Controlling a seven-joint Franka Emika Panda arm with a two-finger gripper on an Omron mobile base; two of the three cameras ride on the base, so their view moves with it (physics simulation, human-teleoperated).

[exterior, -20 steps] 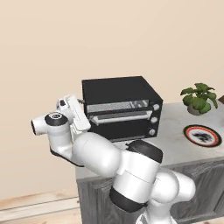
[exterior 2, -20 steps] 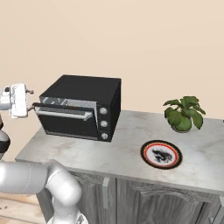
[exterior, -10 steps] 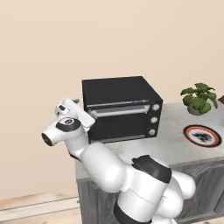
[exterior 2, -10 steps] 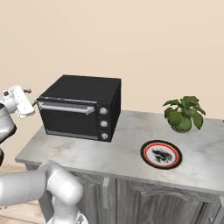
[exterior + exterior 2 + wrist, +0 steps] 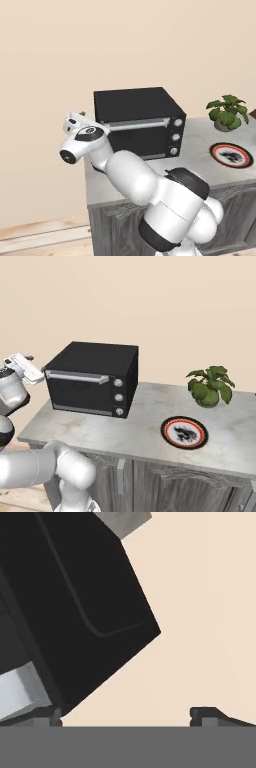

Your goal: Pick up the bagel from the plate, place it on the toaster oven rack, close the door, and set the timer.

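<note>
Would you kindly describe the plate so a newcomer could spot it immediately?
On the grey marble counter, look right of the black toaster oven and just in front of the potted plant. The plate lies flat there: round, with a red-orange rim and a dark blotchy centre.

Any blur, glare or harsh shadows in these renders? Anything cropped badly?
Left base view: sharp and evenly lit, the arm hides much of the counter. Right base view: flat light, soft shadow beside the toaster oven, no glare on the plate. Hand view: rolled, the oven's black side cropped at the edge, the open claw against bare wall.
</note>
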